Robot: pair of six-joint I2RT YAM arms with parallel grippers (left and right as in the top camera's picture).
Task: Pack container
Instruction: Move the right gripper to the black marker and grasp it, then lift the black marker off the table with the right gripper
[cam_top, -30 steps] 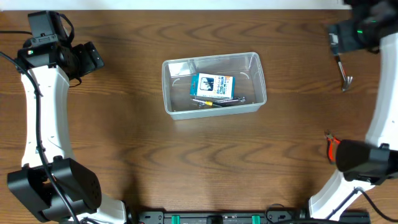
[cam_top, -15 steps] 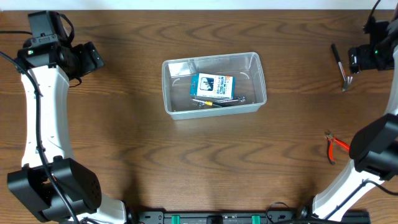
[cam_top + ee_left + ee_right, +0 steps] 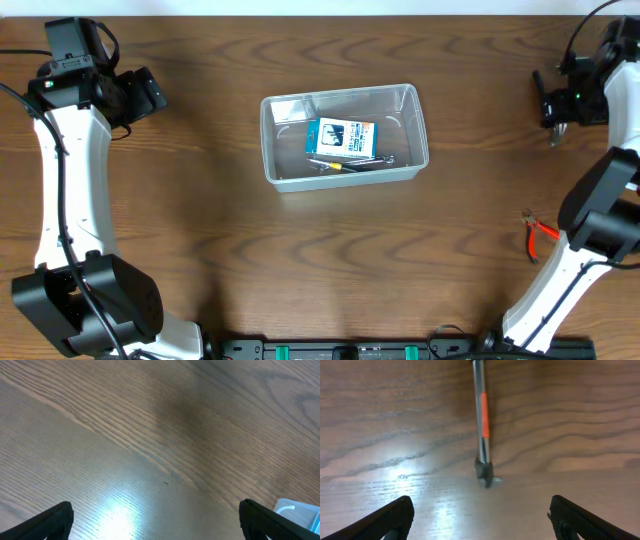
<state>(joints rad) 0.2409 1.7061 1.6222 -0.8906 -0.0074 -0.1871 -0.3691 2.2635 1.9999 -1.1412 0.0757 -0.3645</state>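
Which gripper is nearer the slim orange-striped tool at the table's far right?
Right. The right gripper hovers open directly over the orange-striped tool; the left gripper sits across the table, beyond the container.

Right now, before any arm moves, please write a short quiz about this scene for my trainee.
1. True or false: the box lies inside the container.
2. What lies on the table under the right gripper? A: a striped tool. B: a cup. C: nothing.
3. Fill in the blank: the right gripper's jaws are ____ (open or shut).

Key: 1 true. 2 A. 3 open.
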